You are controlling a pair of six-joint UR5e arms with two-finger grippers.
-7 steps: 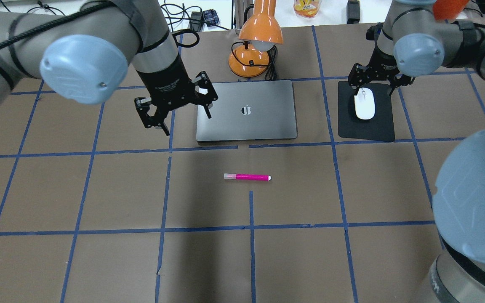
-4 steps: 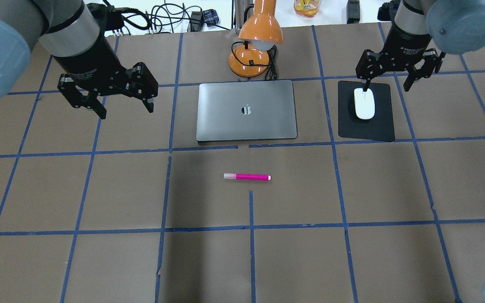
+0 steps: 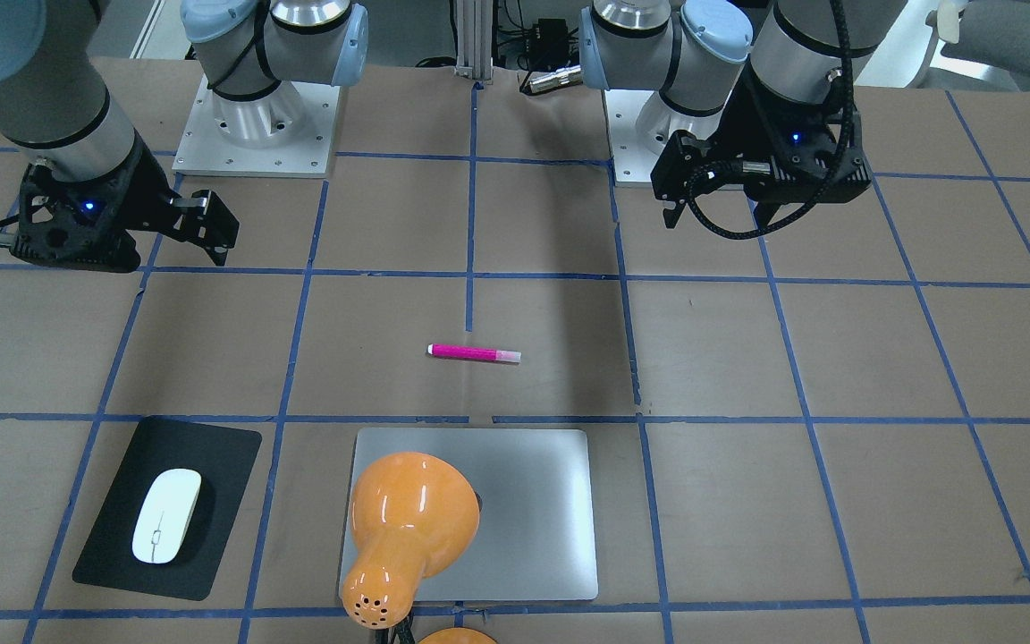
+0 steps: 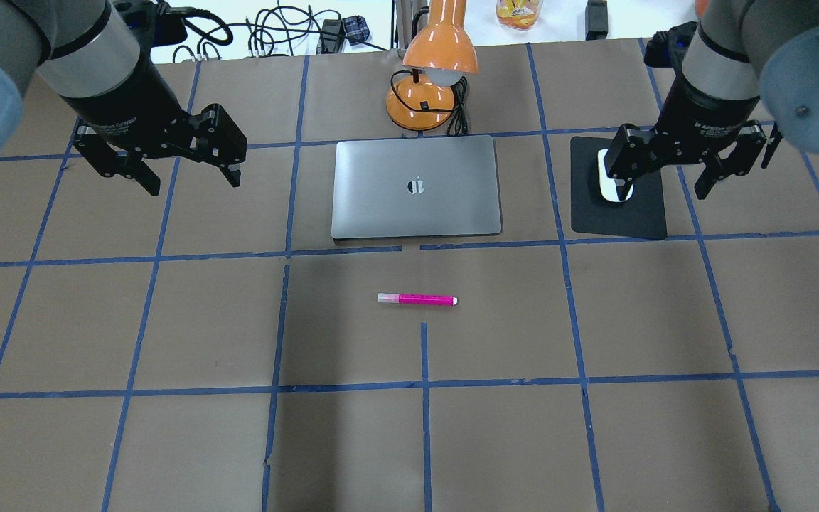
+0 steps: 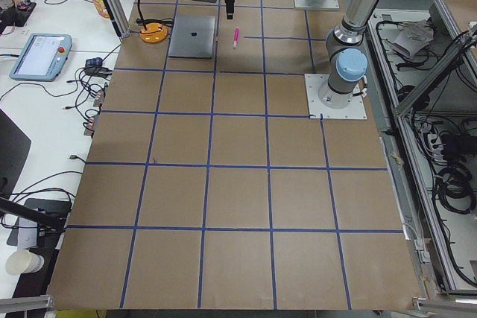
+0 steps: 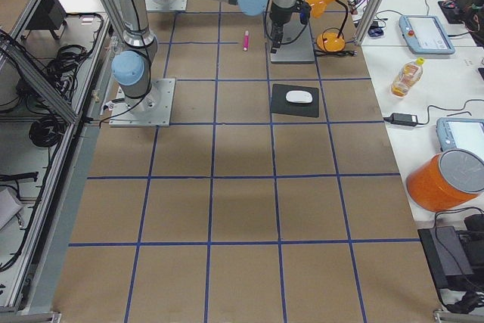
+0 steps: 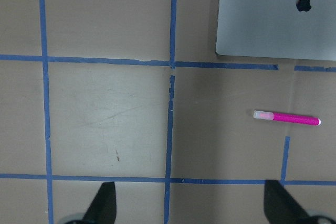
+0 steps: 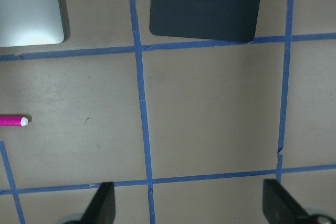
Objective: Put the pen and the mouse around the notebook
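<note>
Notebook (image 4: 416, 187): closed and flat near the table (image 4: 168, 320) edge opposite the robot, with the base of an orange lamp (image 4: 432, 64) just behind it. Pen (image 4: 417, 299): loose on the table on the robot's side of the notebook, near it but apart and parallel to its long edge; mouse (image 3: 166, 528): on a black mat (image 3: 220, 465) off the notebook's right edge, apart from it. Left gripper (image 4: 193, 181): fingers spread, empty, raised left of the notebook; right gripper (image 4: 662, 188): fingers spread, empty, raised near the mat.

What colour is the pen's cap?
Pale, translucent pinkish-white on the pen; clearest in the left wrist view.
</note>
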